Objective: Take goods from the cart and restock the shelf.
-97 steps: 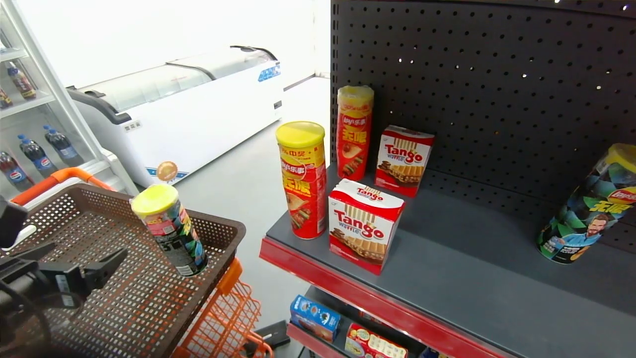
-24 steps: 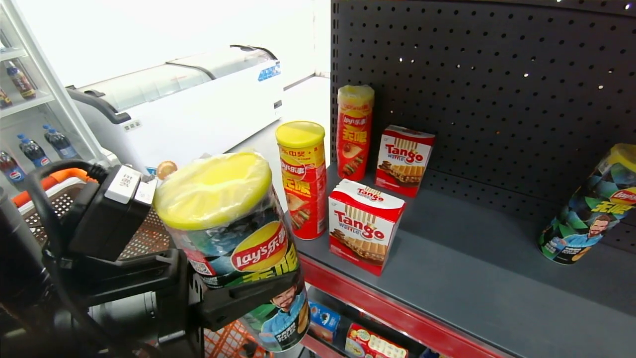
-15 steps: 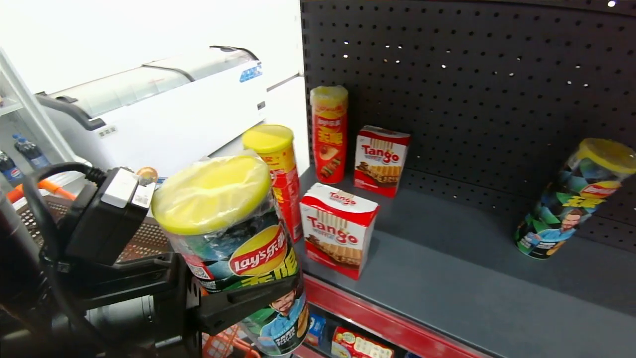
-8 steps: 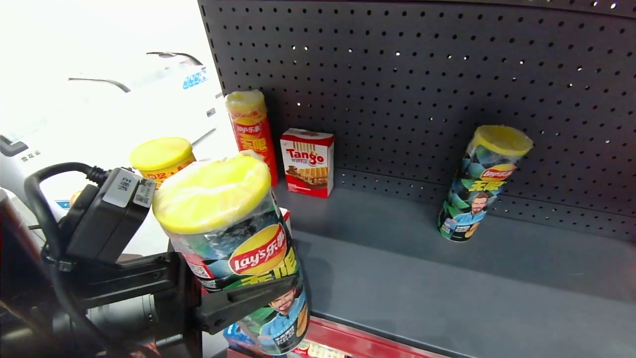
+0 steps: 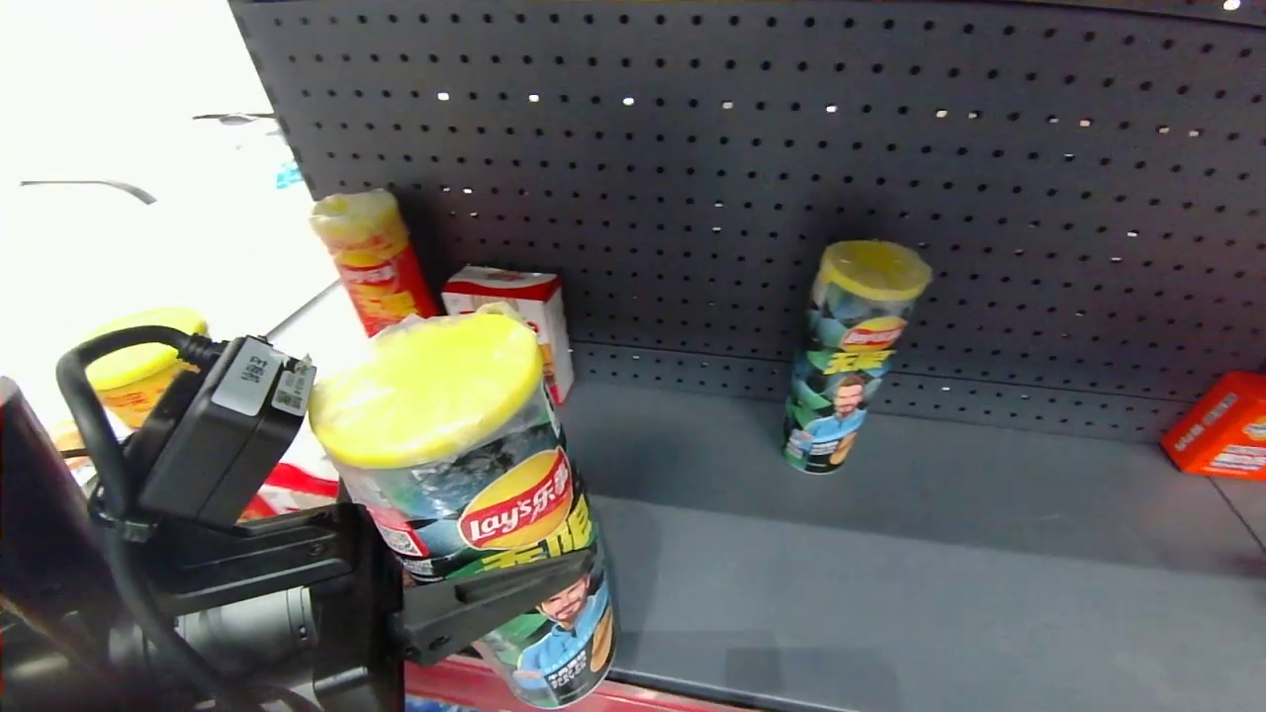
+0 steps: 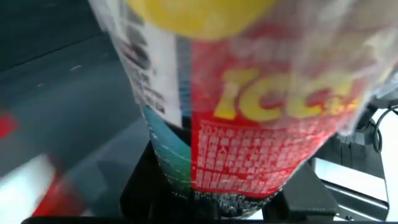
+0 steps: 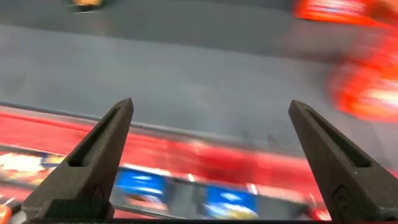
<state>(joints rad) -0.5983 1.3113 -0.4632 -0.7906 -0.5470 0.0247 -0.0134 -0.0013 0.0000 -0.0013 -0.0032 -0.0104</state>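
left gripper (image 5: 447,599) is clamped round the chip can (image 5: 475,475), which stands near upright, its top tipped toward eleven o'clock; right gripper (image 7: 211,107) gapes wide, holding nothing.

The held can (image 5: 475,494), lower left of the frame, carries a red oval logo with white lettering over yellow characters; the shelf can (image 5: 851,346) at centre bears the same. The orange box (image 5: 1221,435) has blurred lettering.
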